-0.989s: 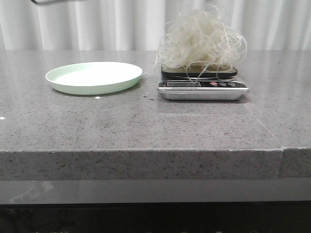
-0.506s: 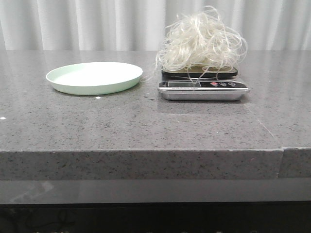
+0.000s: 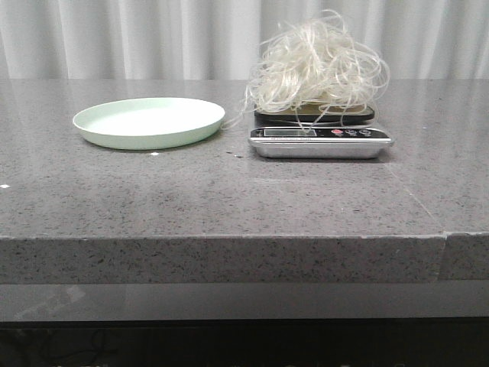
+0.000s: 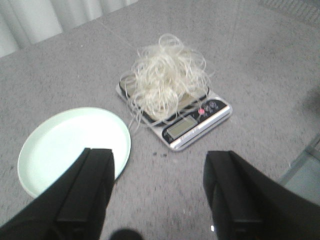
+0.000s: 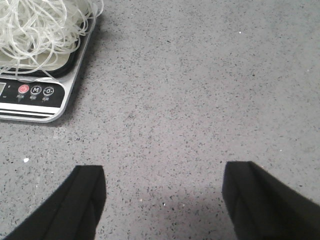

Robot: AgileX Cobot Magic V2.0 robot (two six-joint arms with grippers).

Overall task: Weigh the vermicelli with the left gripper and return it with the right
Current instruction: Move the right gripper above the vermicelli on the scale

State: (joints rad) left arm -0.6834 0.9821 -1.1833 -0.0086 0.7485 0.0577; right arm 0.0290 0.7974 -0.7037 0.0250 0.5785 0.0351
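The vermicelli (image 3: 317,65) sits heaped on the scale (image 3: 319,141), ahead of the left claw (image 4: 157,192), which hangs above the counter (image 3: 229,199) with fingers spread apart and empty, the green plate (image 4: 72,150) just beneath. The right claw (image 5: 162,202) hovers beside the scale, likewise apart.

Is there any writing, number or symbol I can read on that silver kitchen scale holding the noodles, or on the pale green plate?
"M": white letter on the middle round button of the silver kitchen scale.
Red round button: a white power symbol.
Third round button: a white "-0-" mark.
Tiny print under the buttons: illegible.
Scale display: no digits readable.
Pale green round plate: no text.
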